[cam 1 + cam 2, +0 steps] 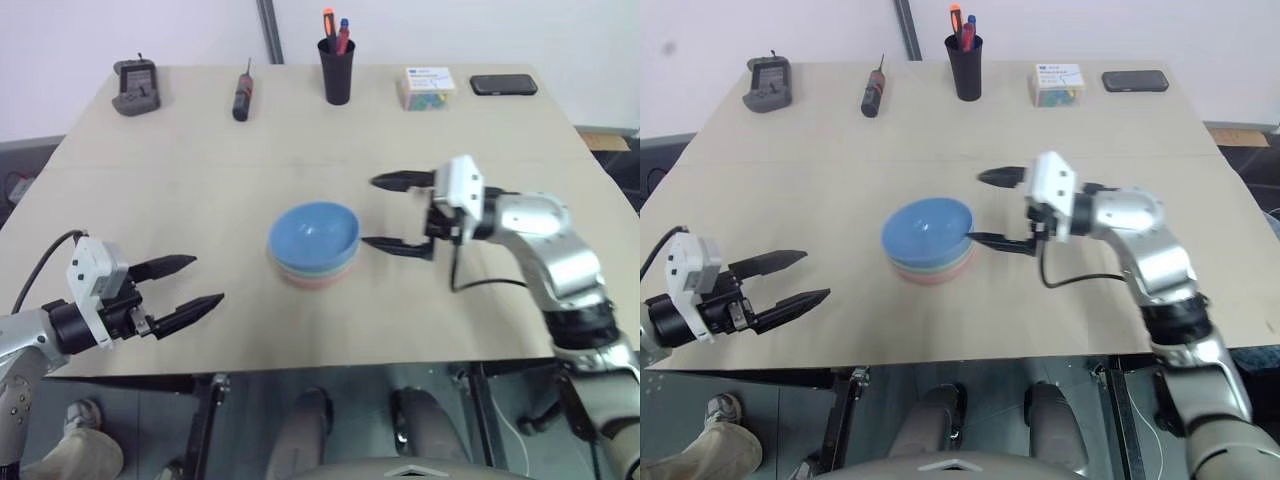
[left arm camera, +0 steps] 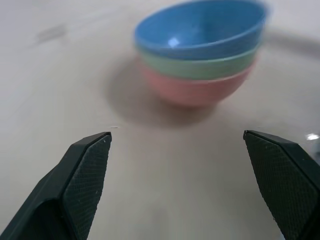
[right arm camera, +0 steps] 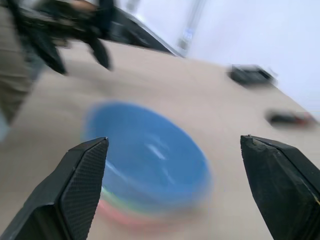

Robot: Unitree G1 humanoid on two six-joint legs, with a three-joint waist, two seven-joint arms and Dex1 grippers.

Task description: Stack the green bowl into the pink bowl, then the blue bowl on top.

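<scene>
Sitting mid-table (image 1: 150,140), blue bowl (image 1: 314,234) topping stack, edges distant.

Blue bowl (image 1: 315,230), green bowl (image 2: 200,66), pink bowl (image 2: 195,90)

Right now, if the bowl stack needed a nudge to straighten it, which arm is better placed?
The right. Its open end effector sits right beside the blue bowl topping the stack, while the left end effector, also open, is farther off near the table edge.

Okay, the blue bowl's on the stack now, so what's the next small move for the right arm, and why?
Probably pull the right pincer back from the stack. The blue bowl already sits nested on the green bowl in the pink bowl, and the pincer stands open beside the rim, holding nothing, so the stacking looks finished.
</scene>
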